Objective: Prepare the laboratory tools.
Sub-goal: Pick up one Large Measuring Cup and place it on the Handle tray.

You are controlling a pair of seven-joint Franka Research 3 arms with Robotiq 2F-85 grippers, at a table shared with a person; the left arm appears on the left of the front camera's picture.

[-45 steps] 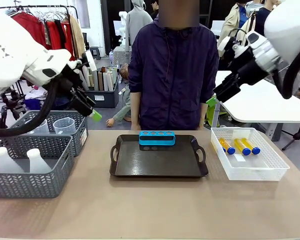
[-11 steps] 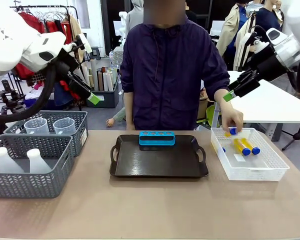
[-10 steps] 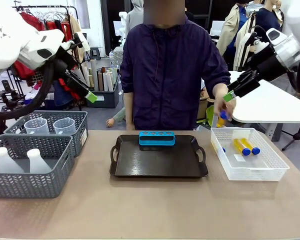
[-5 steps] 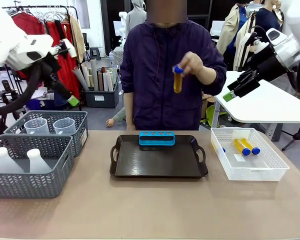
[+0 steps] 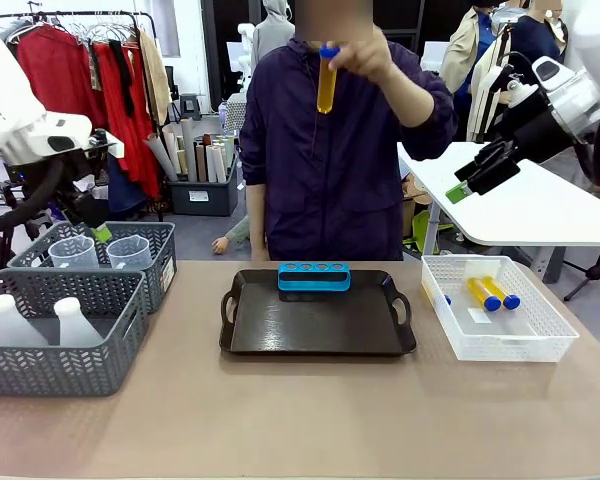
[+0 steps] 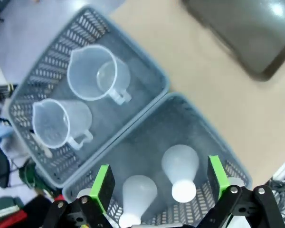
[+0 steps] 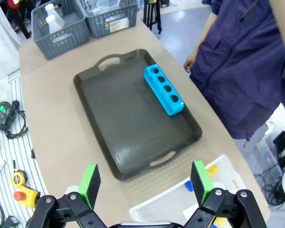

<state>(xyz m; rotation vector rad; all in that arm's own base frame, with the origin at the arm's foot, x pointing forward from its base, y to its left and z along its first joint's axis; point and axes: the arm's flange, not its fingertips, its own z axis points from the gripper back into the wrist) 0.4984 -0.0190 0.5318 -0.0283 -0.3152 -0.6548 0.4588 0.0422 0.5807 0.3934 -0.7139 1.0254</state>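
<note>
The person's hand holds one yellow-filled, blue-capped tube point(image 5: 327, 78) upright at head height. Three more tubes point(image 5: 490, 293) lie in the white mesh basket point(image 5: 500, 345). Two clear handled beakers point(image 5: 128, 251) point(image 6: 98, 74) stand in the far grey basket, two white conical flasks point(image 5: 72, 321) point(image 6: 180, 169) in the near one. My left gripper point(image 5: 98, 228) point(image 6: 160, 180) hangs open above these baskets, over the flasks. High at the right, my right gripper point(image 5: 468, 182) point(image 7: 145, 180) stays open and holds nothing.
A black tray point(image 5: 310, 325) point(image 7: 128, 123) lies mid-table with a blue tube rack point(image 5: 314, 276) point(image 7: 164, 90) at its far edge. The grey baskets point(image 5: 100, 355) take the left side. The person stands close behind the tray. Bare tabletop runs along the near edge.
The person took a tube out of the white basket and raised it to head height. My left arm swung left and down over the grey baskets. The right arm shifted a little to the right.
</note>
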